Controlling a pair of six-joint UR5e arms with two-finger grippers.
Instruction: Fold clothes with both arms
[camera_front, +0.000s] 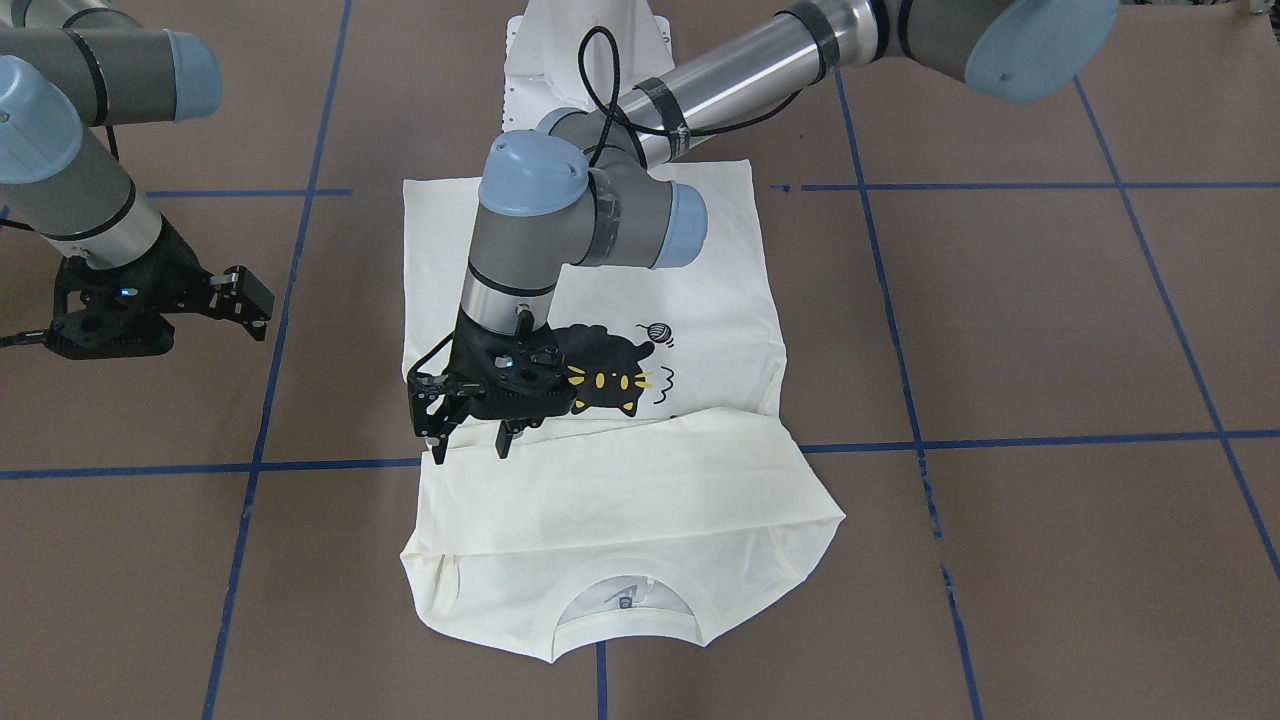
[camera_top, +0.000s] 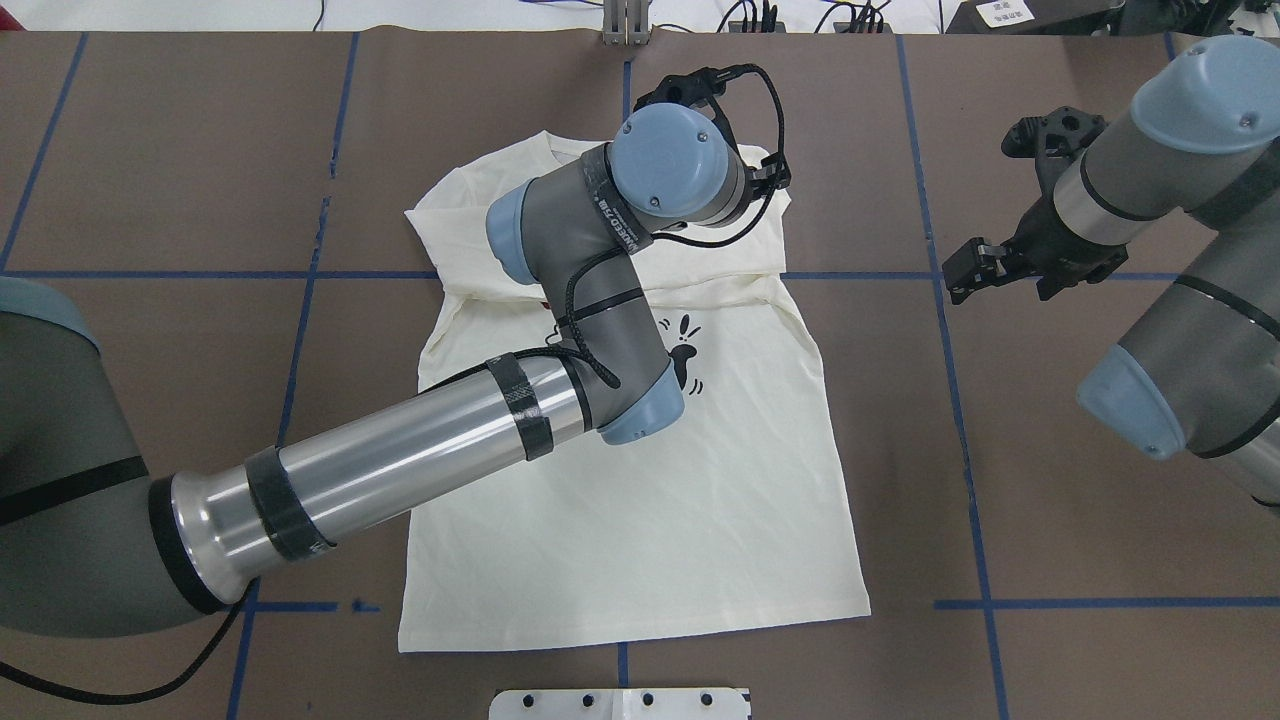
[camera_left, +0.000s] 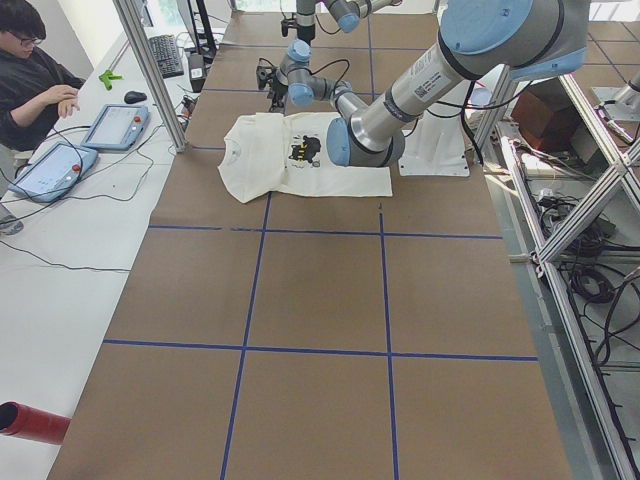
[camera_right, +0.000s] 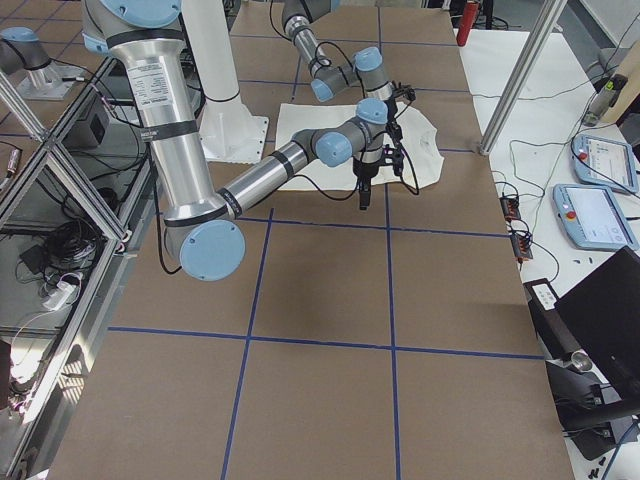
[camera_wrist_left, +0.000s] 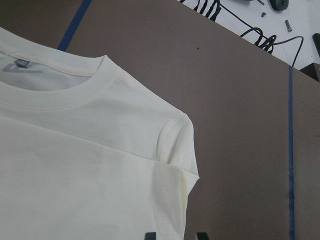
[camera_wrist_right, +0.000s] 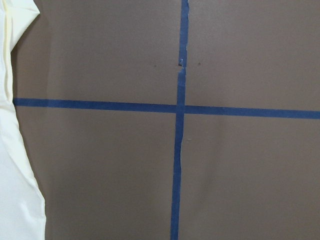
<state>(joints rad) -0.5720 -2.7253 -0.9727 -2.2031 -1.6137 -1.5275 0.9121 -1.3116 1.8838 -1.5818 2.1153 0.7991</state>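
Lying mid-frame, the cream shirt (camera_front: 620, 500) has its collar end folded over; the spread left tool (camera_front: 468, 440) hides part of the cat print (camera_front: 610, 380); the right tool (camera_front: 245, 305) at left is wide open and empty.

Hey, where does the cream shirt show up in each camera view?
Front-facing: shirt centre, collar toward the bottom.
Overhead: shirt centre, partly under the left arm.
Exterior left: shirt upper middle, small.
Exterior right: shirt upper middle, beyond the right arm.
Left wrist: shirt fills the lower left.
Right wrist: shirt sliver on the left edge.
Shared landmark: the blue tape line passing under the shirt near its fold.
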